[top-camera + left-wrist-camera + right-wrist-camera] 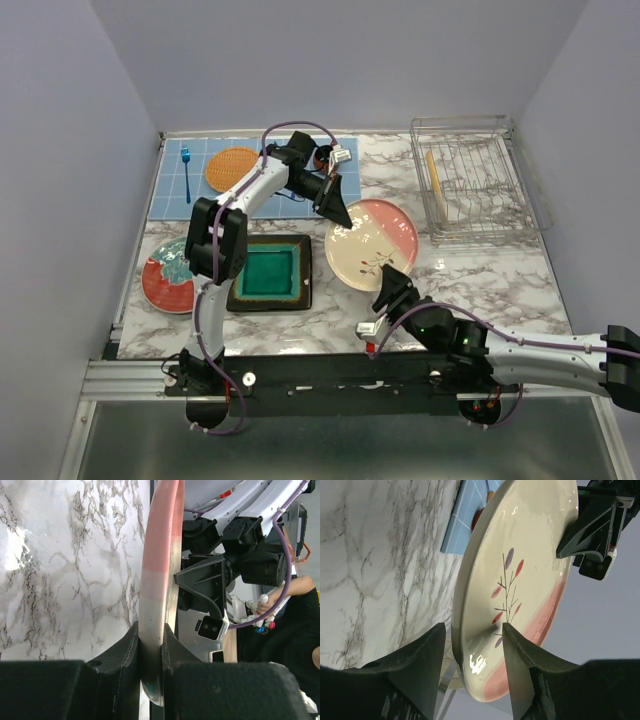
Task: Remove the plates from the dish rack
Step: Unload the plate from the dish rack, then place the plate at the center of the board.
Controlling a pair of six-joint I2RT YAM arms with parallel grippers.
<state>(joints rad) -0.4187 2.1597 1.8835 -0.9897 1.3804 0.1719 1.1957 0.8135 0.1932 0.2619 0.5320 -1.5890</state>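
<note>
A blue tiled mat [172, 198] is lying in the upper left of the overhead view, covering part of the white marble tabletop [480, 278]. An orange woven disc [232, 168] is resting on it, and a blue fork [186, 172] is lying just left of the disc.

- Left arm [215, 250], toward 9 o'clock in the top view: white links between bulky black joint housings.
- Right arm [520, 350], toward 4 o'clock: the same white and black, with small green lights [432, 323] on its joints.
- Thin purple cable [290, 128] loops along each arm.
- Left gripper [335, 210] and right gripper [392, 285]: matte black, wedge-shaped fingers [420, 665].
- Small white camera block [212, 627] by each wrist.
</note>
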